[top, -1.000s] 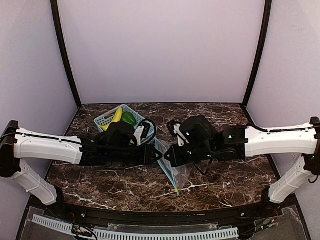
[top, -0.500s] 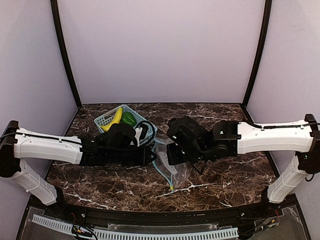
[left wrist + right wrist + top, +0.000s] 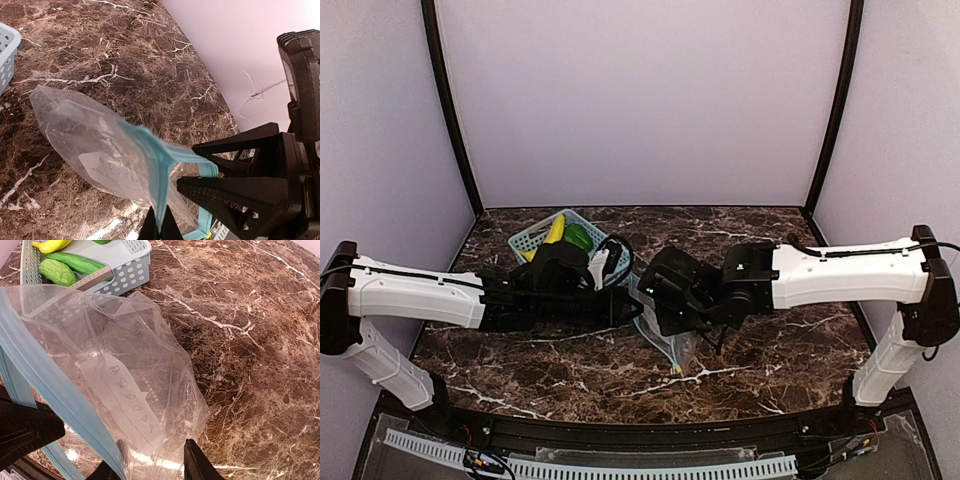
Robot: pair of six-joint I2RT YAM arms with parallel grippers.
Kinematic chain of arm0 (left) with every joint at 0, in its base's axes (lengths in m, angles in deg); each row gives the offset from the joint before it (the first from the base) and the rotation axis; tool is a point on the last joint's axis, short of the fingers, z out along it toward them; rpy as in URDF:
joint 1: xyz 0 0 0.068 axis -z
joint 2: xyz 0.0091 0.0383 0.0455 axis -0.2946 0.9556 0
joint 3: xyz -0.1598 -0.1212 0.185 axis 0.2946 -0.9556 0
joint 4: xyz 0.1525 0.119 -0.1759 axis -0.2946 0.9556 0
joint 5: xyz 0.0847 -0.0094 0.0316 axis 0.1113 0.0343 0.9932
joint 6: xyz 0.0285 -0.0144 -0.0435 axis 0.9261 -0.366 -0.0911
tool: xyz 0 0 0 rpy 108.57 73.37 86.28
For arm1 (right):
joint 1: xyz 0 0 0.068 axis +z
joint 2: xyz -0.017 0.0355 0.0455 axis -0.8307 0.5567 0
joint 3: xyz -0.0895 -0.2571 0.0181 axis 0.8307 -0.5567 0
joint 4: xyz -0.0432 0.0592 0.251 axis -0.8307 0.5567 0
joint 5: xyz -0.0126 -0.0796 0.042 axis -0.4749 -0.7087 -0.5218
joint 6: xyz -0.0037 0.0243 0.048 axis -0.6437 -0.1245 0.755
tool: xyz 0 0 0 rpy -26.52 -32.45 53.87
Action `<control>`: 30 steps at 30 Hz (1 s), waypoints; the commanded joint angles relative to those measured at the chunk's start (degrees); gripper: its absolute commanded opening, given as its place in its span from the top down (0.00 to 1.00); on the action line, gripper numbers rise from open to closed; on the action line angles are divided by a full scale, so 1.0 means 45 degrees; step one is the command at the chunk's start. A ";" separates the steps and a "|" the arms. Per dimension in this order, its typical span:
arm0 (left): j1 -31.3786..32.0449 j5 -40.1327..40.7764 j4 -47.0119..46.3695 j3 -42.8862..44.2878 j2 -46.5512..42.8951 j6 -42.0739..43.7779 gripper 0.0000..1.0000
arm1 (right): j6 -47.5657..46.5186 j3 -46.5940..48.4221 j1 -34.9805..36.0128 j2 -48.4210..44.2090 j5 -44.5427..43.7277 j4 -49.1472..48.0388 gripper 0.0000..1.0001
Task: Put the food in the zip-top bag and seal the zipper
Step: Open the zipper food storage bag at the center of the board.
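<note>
1. The zip-top bag [image 3: 135,355] sits near the middle of the counter [image 3: 770,240], a little toward the near edge and between the two claws. It is clear, crinkled and has nothing in it. A white label [image 3: 131,407] shows through the film.
2. The zipper [image 3: 161,172], a light-blue strip, runs along the bag's mouth. In the left wrist view the mouth gapes into a loop. I cannot tell whether the bag's lower end touches the counter.
3. The left claw [image 3: 161,227] is pinched closed on the zipper strip.
4. The right claw [image 3: 154,450] stands partly apart. Bag film lies between its fingers [image 3: 195,462], and it is not clamped on anything.
5. The food lies in a light-blue slotted basket [image 3: 532,240] toward the far left corner of the counter. The banana [image 3: 555,228] and bell pepper [image 3: 578,236] show from above. The two cucumber pieces [image 3: 75,262] lie side by side in the right wrist view.
6. The counter is dark brown marble with white veins, glossy enough to catch light near the bag.
7. Pale lilac walls [image 3: 640,100] close in the back and both sides. A black pole [image 3: 450,110] rises from each far corner, leaning slightly.
8. Along the near edge runs a black rail [image 3: 620,432], with a white slotted strip [image 3: 590,466] below it.
</note>
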 commanded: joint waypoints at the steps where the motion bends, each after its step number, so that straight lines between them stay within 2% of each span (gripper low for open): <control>1: 0.0059 -0.0244 -0.0517 0.0134 0.0035 0.0063 0.99 | 0.0190 0.0119 0.0119 0.0134 -0.0053 0.0261 0.60; 9: 0.0059 -0.0417 -0.0736 0.0144 0.0153 -0.0056 0.99 | -0.0176 -0.0142 0.0361 0.0076 0.0156 -0.0257 0.43; 20: 0.0059 0.0073 -0.0290 0.0013 -0.0296 0.0093 0.99 | 0.2279 0.0463 0.0371 0.1161 -0.1555 0.2800 0.21; 30: 0.0059 0.0958 0.1122 -0.0333 -0.0918 0.0795 0.99 | 0.3044 -0.0639 0.0021 0.0391 -0.1799 0.3134 0.18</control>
